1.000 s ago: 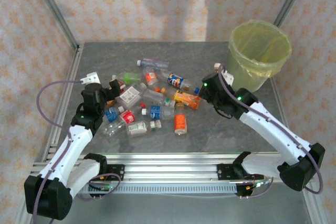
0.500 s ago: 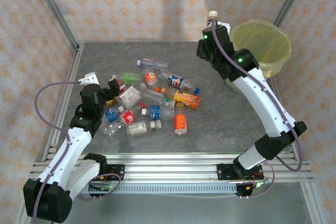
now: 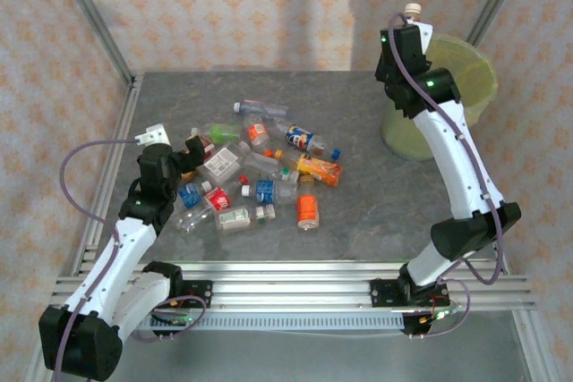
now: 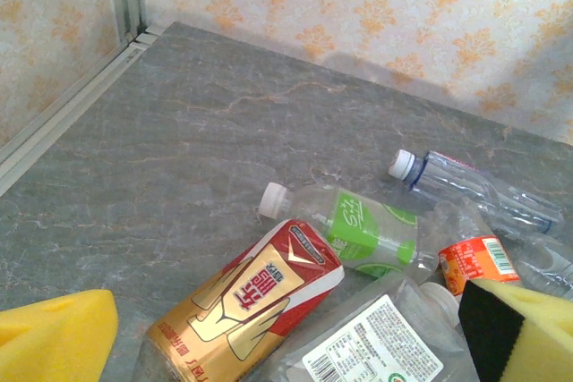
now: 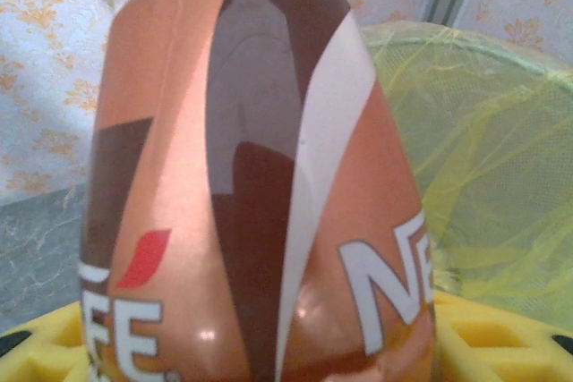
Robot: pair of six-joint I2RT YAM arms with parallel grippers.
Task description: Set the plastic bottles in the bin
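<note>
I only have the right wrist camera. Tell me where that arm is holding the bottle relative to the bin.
Observer: From above, the right gripper holds the brown-labelled bottle upright, raised by the left rim of the bin. I can't confirm it is over the opening.
Operator: Report the left gripper.
Observer: The left gripper is open, raised near a red-and-gold bottle at the pile's left edge.
Operator: Give me the table.
Observer: A cluster of bottles lies centre-left on the table, apart from the bin.

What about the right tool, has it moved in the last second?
Yes. The right tool, holding a brown bottle, went from beside the pile up to the bin.
</note>
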